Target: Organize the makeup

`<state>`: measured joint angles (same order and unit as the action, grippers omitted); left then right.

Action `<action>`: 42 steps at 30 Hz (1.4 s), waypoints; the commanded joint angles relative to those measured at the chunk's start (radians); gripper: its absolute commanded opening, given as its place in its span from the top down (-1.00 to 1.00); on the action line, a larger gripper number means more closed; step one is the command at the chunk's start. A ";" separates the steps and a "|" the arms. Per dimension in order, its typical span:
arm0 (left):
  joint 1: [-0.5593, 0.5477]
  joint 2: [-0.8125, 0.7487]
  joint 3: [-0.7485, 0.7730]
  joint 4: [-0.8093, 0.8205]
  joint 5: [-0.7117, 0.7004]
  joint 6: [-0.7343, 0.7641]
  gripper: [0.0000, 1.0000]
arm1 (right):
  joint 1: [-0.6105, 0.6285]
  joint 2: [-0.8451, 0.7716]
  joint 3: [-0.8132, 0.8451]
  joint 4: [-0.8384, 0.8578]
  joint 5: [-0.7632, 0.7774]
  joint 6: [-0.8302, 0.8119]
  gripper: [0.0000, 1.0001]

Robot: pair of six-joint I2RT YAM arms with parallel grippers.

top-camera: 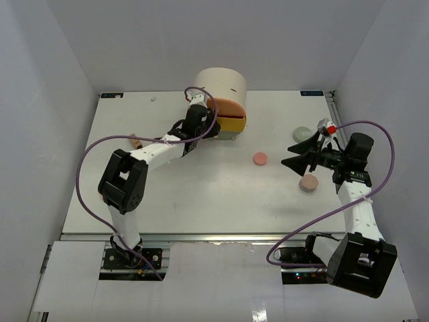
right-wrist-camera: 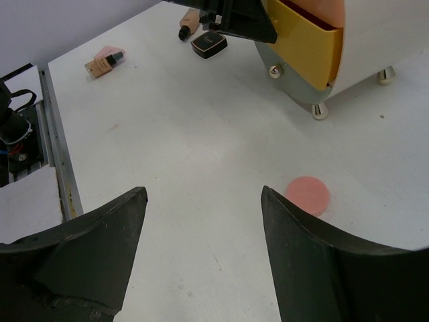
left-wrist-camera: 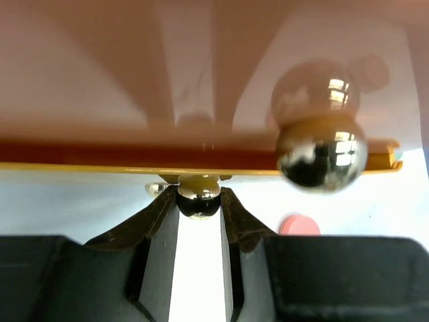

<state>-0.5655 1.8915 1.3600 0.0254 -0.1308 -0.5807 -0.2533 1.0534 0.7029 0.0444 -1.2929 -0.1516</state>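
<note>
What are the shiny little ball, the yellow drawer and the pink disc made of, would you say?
Ball knob: likely polished metal, possibly chromed plastic; it mirrors its surroundings with sharp highlights.
Yellow drawer: seemingly glossy moulded plastic; even colour, soft sheen.
Pink disc: probably matte plastic; flat colour, no glare, though too small to be sure.

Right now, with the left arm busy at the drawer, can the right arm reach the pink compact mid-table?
Probably yes: the right fingers stand open, and the pink compact lies just ahead with only bare table between.
</note>
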 commanded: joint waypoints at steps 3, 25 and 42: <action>-0.019 -0.232 -0.225 0.027 0.074 -0.007 0.74 | -0.009 -0.006 -0.014 0.029 -0.023 0.006 -0.50; -0.029 -0.421 -0.340 0.015 0.129 0.000 -0.74 | 0.219 0.060 0.045 -0.183 0.523 -0.171 -0.71; -0.019 -1.024 -0.504 -0.320 0.023 0.316 -0.96 | 0.603 0.640 0.397 -0.262 1.345 0.065 -0.80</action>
<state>-0.5907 1.0462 0.9323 -0.1381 -0.0230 -0.4040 0.2989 1.6357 1.0196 -0.1916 -0.1663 -0.1541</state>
